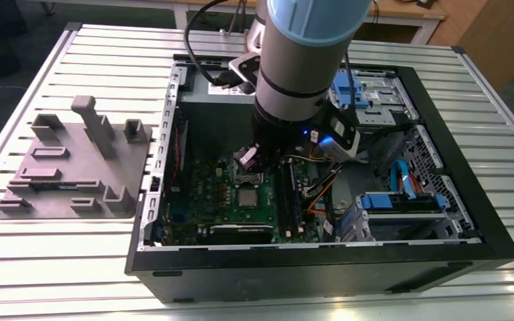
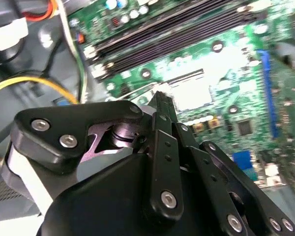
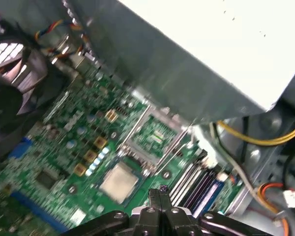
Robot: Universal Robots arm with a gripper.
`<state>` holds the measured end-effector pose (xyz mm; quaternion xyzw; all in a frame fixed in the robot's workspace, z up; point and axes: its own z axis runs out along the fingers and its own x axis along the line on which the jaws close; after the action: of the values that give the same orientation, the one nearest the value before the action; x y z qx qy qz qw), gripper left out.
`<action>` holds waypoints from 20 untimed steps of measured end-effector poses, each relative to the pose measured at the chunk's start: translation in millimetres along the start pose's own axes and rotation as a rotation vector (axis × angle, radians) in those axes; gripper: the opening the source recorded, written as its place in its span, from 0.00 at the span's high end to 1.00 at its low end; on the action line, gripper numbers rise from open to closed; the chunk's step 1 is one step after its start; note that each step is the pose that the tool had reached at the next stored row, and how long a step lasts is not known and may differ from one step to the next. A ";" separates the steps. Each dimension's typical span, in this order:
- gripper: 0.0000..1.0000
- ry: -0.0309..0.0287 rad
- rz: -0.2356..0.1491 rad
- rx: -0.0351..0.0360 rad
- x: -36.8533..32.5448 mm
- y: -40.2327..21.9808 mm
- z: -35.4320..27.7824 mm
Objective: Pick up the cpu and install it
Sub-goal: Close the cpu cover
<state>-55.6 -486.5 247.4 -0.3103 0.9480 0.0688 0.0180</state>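
1. One robot arm reaches down into an open desktop computer case [image 1: 471,221] that lies on its side on a slatted metal table [image 1: 61,267], so that the motherboard [image 1: 203,194] faces upward and can be reached from above.
2. Its gripper [image 3: 160,192] hangs above the middle of the board. In both wrist views the two black fingertips [image 2: 163,105] are pressed together with no gap between them, and nothing is held between them.
3. The cpu [image 3: 119,182], a small flat square with a silvery top, lies flat on the board. In the first wrist view it sits just beside the closed fingertips, below them and slightly to one side, not touching them.
4. Just beyond the cpu is the socket frame [image 3: 155,132], with its metal bracket lifted open and a green patch visible inside. It appears to be left open for access.
5. Dark memory slots [image 3: 196,184] run close beside the fingertips on the other side.
6. Yellow and orange cables [image 3: 265,142] curve away along the case wall, well apart from the fingers.
7. A grey parts holder [image 1: 78,167] sits on the table outside the case, far from the gripper.
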 end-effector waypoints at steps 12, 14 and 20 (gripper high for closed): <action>0.89 -0.0148 -0.009 -0.0223 -0.2 0.1 0.7; 0.89 -0.0145 -0.009 -0.0222 -0.7 0.4 0.6; 0.89 -0.0146 -0.009 -0.0222 -1.5 1.5 0.9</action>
<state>-55.3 -484.2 246.8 -0.3145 0.9455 0.0815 0.0218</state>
